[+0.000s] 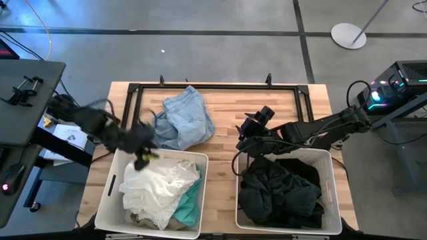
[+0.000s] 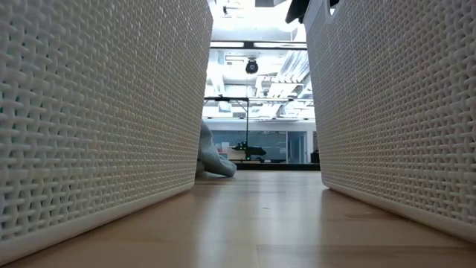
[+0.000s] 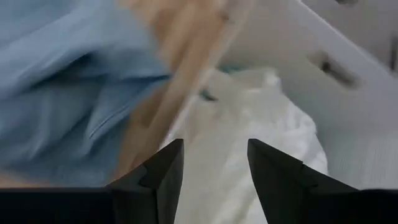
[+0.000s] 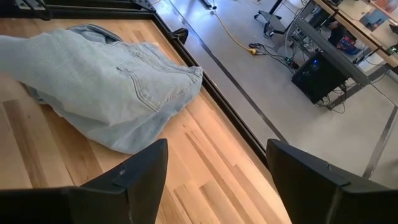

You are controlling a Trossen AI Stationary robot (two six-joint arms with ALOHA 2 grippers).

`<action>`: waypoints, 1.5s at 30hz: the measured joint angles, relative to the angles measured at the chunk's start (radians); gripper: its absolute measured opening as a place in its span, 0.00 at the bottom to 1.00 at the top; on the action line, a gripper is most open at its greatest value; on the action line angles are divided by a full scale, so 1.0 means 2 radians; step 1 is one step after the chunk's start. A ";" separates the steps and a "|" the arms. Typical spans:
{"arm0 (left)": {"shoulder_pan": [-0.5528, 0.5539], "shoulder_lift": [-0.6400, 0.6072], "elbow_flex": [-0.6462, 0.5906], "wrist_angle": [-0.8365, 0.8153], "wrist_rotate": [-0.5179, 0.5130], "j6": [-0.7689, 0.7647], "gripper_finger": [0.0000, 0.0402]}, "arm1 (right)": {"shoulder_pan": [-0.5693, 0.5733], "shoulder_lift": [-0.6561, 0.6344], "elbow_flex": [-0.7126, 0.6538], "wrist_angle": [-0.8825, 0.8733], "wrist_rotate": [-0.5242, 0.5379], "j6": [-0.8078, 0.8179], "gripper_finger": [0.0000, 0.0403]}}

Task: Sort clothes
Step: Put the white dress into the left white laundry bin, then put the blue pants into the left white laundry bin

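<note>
Fingers (image 3: 161,171) of the left gripper (image 1: 143,157) stand partly apart with nothing between them, hovering at the far rim of the left basket (image 1: 107,200), over the white garment (image 1: 157,187). Risk, to my eye: a dark tip could catch that rim, or snag the crumpled white cloth and drag it out onto the table. The right gripper (image 1: 248,137) is partly open and empty, near the far edge of the right basket (image 1: 330,193), which holds the black clothes (image 1: 280,190). The pale blue-grey garment (image 1: 183,120) lies bunched on the wooden table (image 1: 223,187), stitched like denim, limp and likely to sag when lifted. Teal cloth (image 1: 190,207) peeks beside the white. Both baskets are stiff woven-look plastic.
</note>
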 joint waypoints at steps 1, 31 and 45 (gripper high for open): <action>-0.012 0.004 -0.015 0.028 0.006 0.030 0.42 | 0.000 0.000 0.000 0.000 -0.001 -0.001 0.64; -0.083 0.134 -0.014 0.139 0.064 0.087 0.13 | -0.017 0.000 0.000 -0.001 -0.080 0.004 0.64; -0.023 0.011 0.098 0.369 -0.152 0.332 0.13 | -0.016 0.000 0.000 0.000 -0.067 0.012 0.64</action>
